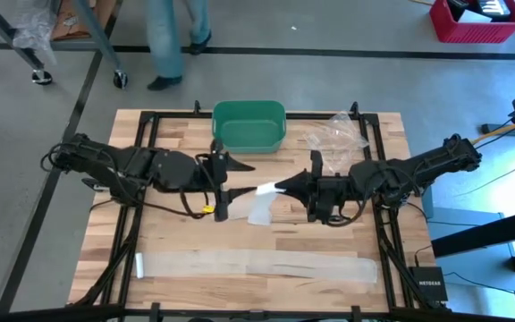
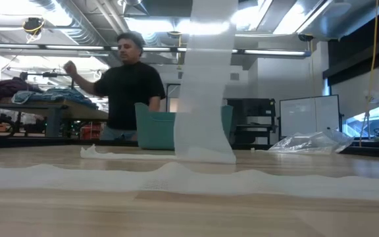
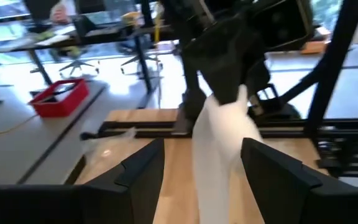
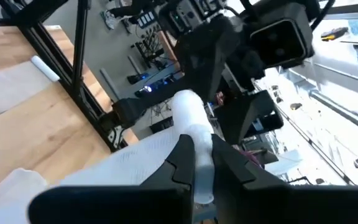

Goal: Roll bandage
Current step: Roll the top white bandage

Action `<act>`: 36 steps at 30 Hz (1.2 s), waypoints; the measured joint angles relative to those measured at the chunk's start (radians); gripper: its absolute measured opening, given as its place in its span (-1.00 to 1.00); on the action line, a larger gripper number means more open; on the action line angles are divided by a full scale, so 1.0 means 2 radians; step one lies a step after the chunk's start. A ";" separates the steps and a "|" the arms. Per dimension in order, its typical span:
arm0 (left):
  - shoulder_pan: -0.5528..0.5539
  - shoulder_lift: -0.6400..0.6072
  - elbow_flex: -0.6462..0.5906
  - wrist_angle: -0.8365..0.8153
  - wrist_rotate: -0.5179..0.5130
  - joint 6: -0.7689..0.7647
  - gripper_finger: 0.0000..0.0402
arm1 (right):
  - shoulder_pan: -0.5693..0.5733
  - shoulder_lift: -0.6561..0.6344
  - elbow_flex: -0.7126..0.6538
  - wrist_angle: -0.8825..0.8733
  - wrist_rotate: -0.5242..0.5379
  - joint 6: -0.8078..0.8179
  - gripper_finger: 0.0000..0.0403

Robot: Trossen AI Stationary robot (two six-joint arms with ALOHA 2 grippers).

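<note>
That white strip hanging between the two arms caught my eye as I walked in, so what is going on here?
The robot is working on a bandage. The right claw is shut on its upper end, holding it above the middle of the table so it hangs to the wood. The left claw is open, its fingers on either side of the strip without pinching it. A second long bandage strip lies flat along the near edge. A green bin stands at the far edge.

White lettering on a small black box (image 1: 428, 284) at the table's near right corner (apparently "NETGEAR", though too small to be sure), no other readable text, labels or numbers anywhere
</note>
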 joint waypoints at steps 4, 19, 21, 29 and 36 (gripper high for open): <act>0.003 0.000 0.000 -0.006 0.028 -0.005 0.02 | -0.001 0.000 0.000 0.008 0.006 -0.001 -0.85; -0.003 0.014 -0.001 0.014 0.022 0.019 0.02 | -0.001 0.002 0.000 0.030 0.018 -0.002 -0.86; -0.003 0.016 -0.001 0.027 0.021 0.021 0.02 | -0.001 0.004 0.000 0.030 0.019 -0.003 -0.85; -0.003 0.019 -0.001 0.055 0.009 0.020 -0.08 | -0.001 0.004 0.000 0.031 0.027 0.002 -0.85; -0.003 0.031 -0.001 0.057 0.001 0.033 -0.31 | -0.001 0.004 0.000 0.044 0.026 0.010 -0.84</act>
